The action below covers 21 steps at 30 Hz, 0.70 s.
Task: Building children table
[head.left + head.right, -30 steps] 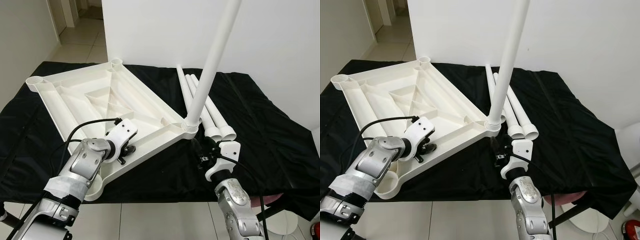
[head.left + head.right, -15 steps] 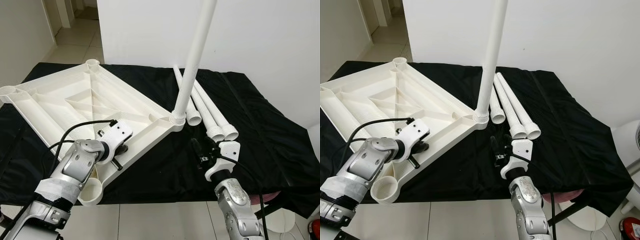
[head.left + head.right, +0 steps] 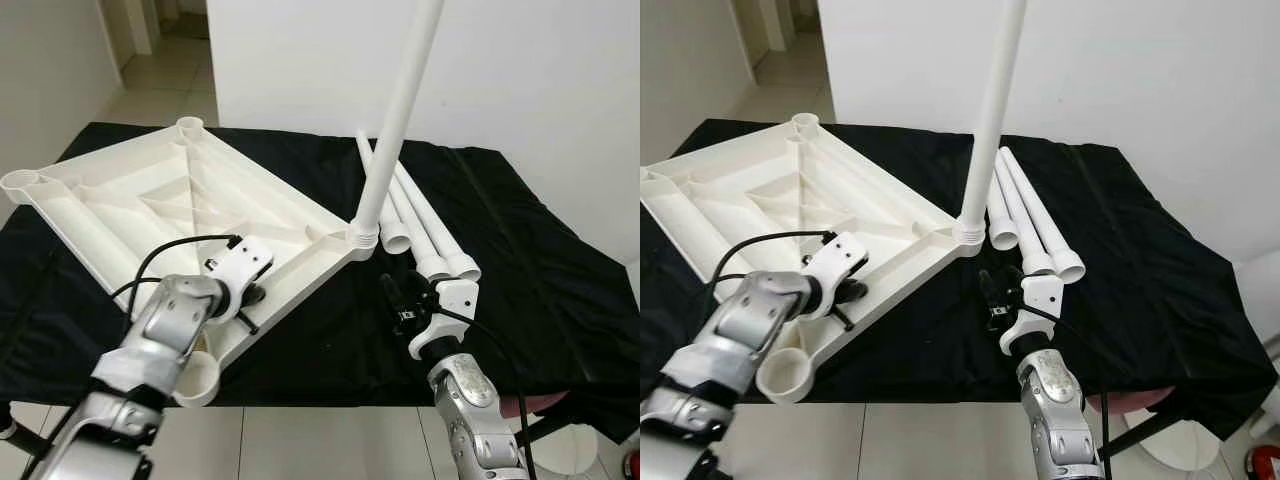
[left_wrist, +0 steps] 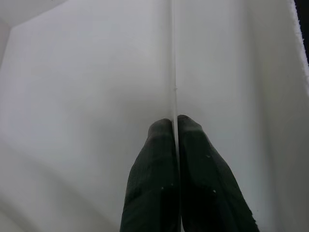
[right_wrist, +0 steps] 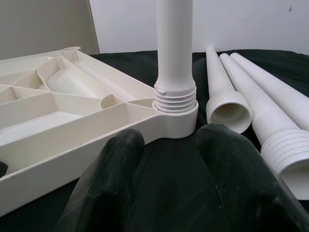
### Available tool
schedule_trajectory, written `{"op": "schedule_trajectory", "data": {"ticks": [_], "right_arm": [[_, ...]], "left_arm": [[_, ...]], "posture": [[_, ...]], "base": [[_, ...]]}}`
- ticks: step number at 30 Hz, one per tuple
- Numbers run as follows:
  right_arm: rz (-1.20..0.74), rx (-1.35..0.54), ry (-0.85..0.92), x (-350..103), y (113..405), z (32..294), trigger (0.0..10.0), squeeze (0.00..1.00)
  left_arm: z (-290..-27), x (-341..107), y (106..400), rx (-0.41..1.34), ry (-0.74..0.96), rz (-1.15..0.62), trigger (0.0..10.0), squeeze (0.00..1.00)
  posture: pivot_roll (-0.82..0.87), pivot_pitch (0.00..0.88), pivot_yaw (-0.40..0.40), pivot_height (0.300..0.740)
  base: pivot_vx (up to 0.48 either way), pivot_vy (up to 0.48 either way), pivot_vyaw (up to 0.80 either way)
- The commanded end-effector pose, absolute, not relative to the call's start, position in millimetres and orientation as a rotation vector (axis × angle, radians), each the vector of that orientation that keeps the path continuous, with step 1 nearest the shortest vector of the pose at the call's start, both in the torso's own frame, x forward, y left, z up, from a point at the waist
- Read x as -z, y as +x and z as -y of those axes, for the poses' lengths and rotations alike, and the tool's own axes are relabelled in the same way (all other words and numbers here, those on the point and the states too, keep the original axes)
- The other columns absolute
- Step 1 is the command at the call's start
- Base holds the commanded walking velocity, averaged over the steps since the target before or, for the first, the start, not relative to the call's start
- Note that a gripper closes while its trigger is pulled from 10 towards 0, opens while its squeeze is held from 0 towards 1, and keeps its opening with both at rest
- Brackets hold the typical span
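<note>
On the black cloth point(image 3: 560, 280), the left gripper point(image 4: 175, 126) pinches a tabletop point(image 3: 150, 200) rib; the parted, empty right gripper point(image 5: 166, 145) faces the upright leg point(image 5: 175, 48) (threads showing). Best twist squarely.

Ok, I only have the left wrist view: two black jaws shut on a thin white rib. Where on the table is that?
Observer: On an inner rib of the upturned tabletop, near its front edge. The left gripper is clamped on it.
Operator: Any legs in?
Observer: One upright leg stands in the right corner socket; threads show above the collar.
Operator: And the other arm?
Observer: The right gripper is open, just short of that socket, touching nothing. Three loose legs lie beside it on the black cloth.
</note>
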State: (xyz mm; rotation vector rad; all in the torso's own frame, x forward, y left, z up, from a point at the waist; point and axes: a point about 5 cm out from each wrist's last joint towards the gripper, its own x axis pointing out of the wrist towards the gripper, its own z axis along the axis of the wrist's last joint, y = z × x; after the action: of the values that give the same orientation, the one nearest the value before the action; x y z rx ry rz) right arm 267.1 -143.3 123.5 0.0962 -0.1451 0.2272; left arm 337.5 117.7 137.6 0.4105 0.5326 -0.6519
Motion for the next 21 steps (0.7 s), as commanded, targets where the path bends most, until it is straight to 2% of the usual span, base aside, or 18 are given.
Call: {"op": "schedule_trajectory", "data": {"ticks": [1, 8, 9, 13, 14, 15, 16, 17, 21], "right_arm": [[0.136, -0.222, 0.087, -122, 267, 145, 10.0, 0.0], [0.14, -0.218, 0.089, -123, 267, 145, 10.0, 0.0], [0.14, -0.217, 0.088, -123, 267, 145, 10.0, 0.0], [0.14, -0.214, 0.088, -123, 267, 145, 10.0, 0.0], [0.139, -0.213, 0.087, -123, 266, 146, 10.0, 0.0], [0.139, -0.213, 0.087, -123, 266, 146, 10.0, 0.0], [0.138, -0.214, 0.088, -122, 266, 145, 10.0, 0.0], [0.138, -0.214, 0.088, -122, 266, 145, 10.0, 0.0], [0.137, -0.215, 0.089, -122, 266, 145, 10.0, 0.0]], "left_arm": [[-123, -139, 349, 0.314, 0.436, -0.457, 10.0, 0.0], [-97, -140, 349, 0.325, 0.4, -0.42, 10.0, 0.0], [-92, -139, 346, 0.351, 0.394, -0.415, 10.0, 1.0], [-87, -140, 343, 0.404, 0.414, -0.401, 10.0, 1.0], [-86, -142, 343, 0.42, 0.428, -0.388, 10.0, 0.68], [-86, -142, 343, 0.42, 0.428, -0.388, 10.0, 0.68], [-86, -147, 343, 0.436, 0.418, -0.369, 10.0, 0.47], [-85, -153, 343, 0.46, 0.405, -0.34, 10.0, 0.0], [-82, -161, 342, 0.499, 0.366, -0.302, 10.0, 0.0]], "posture": [[-0.01, 0.0, -0.065, 0.74], [-0.02, 0.0, -0.064, 0.74], [-0.02, 0.0, -0.061, 0.74], [-0.02, 0.0, -0.061, 0.74], [-0.02, 0.0, -0.061, 0.74], [-0.02, 0.0, -0.061, 0.74], [-0.02, 0.0, -0.06, 0.74], [-0.02, 0.0, -0.06, 0.74], [-0.02, 0.0, -0.06, 0.74]], "base": [[0.0, 0.0, 0.0], [0.0, 0.0, 0.0], [0.0, 0.0, 0.0], [0.0, 0.0, 0.0], [0.0, 0.0, 0.0], [0.0, 0.0, 0.0], [0.0, 0.0, 0.0], [0.0, 0.0, 0.0], [0.0, 0.0, 0.0]]}}
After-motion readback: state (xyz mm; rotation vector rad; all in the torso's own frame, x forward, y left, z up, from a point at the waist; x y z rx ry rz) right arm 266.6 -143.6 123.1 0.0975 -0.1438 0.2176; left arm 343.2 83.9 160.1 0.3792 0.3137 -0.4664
